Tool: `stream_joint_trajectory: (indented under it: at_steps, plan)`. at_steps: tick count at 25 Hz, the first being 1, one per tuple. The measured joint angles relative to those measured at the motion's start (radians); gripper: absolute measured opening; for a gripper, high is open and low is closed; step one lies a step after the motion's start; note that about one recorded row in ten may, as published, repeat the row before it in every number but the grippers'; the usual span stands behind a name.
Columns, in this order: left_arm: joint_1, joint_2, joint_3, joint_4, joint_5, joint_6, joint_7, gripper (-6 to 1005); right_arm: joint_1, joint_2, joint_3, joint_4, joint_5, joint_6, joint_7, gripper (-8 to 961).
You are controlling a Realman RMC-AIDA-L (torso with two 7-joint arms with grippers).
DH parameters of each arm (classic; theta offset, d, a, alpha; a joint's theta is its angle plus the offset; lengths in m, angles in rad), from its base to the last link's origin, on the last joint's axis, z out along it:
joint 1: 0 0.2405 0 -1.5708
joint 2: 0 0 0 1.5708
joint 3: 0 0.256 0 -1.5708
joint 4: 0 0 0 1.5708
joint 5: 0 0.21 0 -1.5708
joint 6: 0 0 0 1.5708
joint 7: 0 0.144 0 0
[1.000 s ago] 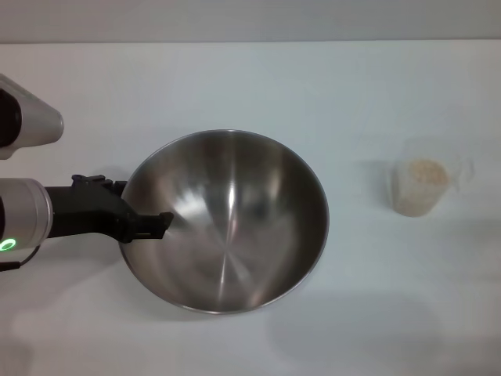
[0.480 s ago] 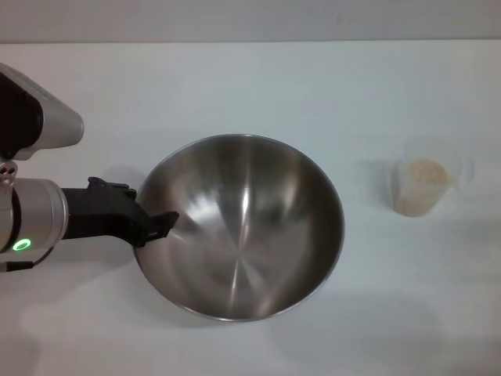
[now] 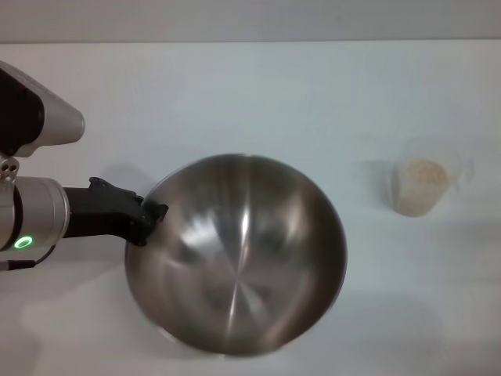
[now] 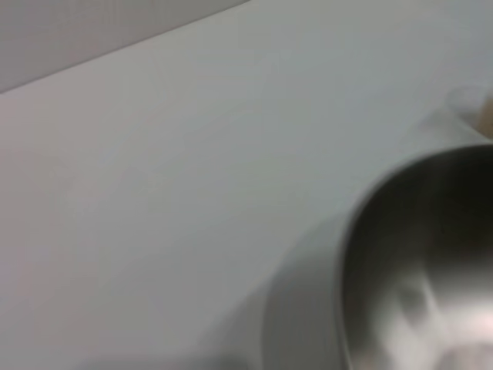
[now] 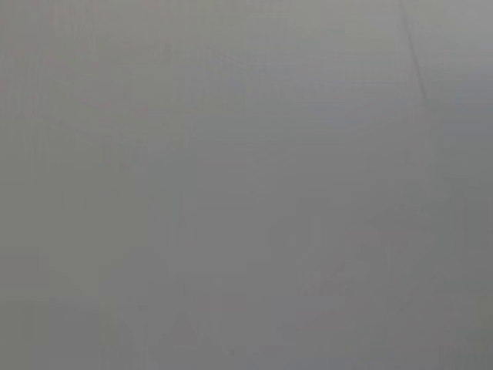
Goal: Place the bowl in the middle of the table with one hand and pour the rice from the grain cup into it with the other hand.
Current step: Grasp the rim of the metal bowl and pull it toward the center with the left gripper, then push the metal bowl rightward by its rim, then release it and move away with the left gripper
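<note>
The bowl [image 3: 235, 254], big and shiny steel, is at the table's [image 3: 235, 94] middle front. My left gripper [image 3: 153, 218] is closing on the bowl's left rim, its black fingers at the edge. The bowl's inside also shows in the left wrist view [image 4: 431, 254]. The grain cup [image 3: 423, 186], small and transparent, stands upright on the table at the right, well apart from the bowl. The rice [image 3: 427, 172] fills it as a pale mass. My right gripper is out of view; the right wrist view shows only a plain grey surface.
The left arm's white and silver links [image 3: 31, 211] lie over the table's left edge. The table's far edge runs along the top of the head view.
The bowl has moved to the right and then toward the table's front. The bowl now looks larger in view. The grain cup has not moved.
</note>
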Motion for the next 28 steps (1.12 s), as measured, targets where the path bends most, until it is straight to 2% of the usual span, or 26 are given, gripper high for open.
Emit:
stream_joint_trajectory:
  at_steps: [7,11,19,28]
  plan:
    - [-0.013,0.0,-0.001,-0.015,-0.007,-0.035,-0.003,75,-0.004,0.0,-0.006,0.003,0.0,0.0,0.0,840]
    - [-0.035,0.0,-0.002,-0.016,-0.009,-0.055,-0.017,65,-0.004,0.0,-0.006,0.003,0.0,0.001,0.0,840]
    - [-0.131,0.0,-0.033,0.005,-0.012,-0.119,-0.043,39,-0.005,0.0,-0.009,0.003,0.0,0.006,0.0,839]
    - [-0.295,0.001,-0.13,0.156,-0.072,-0.135,-0.001,30,-0.003,0.0,-0.024,0.003,0.001,0.007,0.0,839]
